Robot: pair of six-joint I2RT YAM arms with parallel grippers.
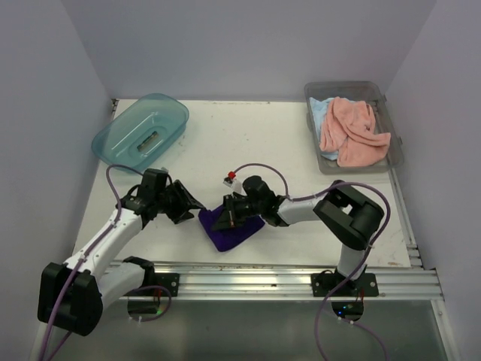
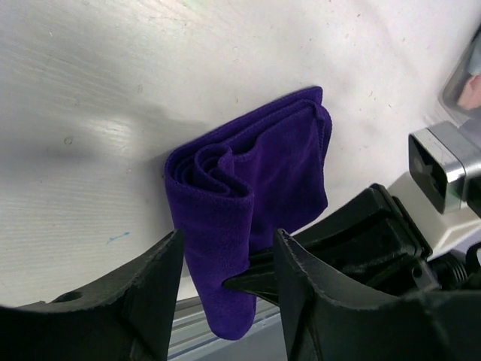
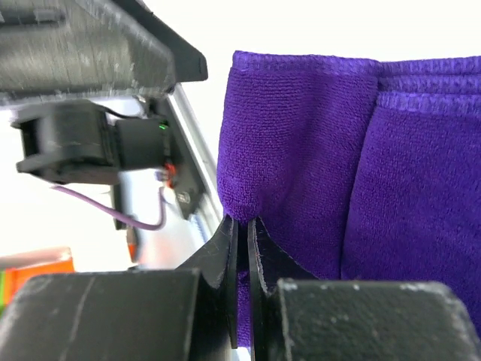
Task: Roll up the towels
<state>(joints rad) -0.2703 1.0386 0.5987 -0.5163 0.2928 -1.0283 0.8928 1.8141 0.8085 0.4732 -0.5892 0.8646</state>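
**Two hands at the dark purple towel**

We see the dark purple towel [image 1: 229, 229], partly rolled, lying on the white surface [image 1: 255, 143] near its front edge, between the two arms. The right hand [image 3: 243, 226] is clamped on a fold of its edge and lies over part of the cloth. The left hand [image 2: 228, 248] has its fingers apart, just beside the roll's open end. Well apart at the back stand a teal tub [image 1: 143, 131] and a grey bin [image 1: 396, 154] holding the pink towel [image 1: 353, 131] and the light blue towel [image 1: 322, 113].
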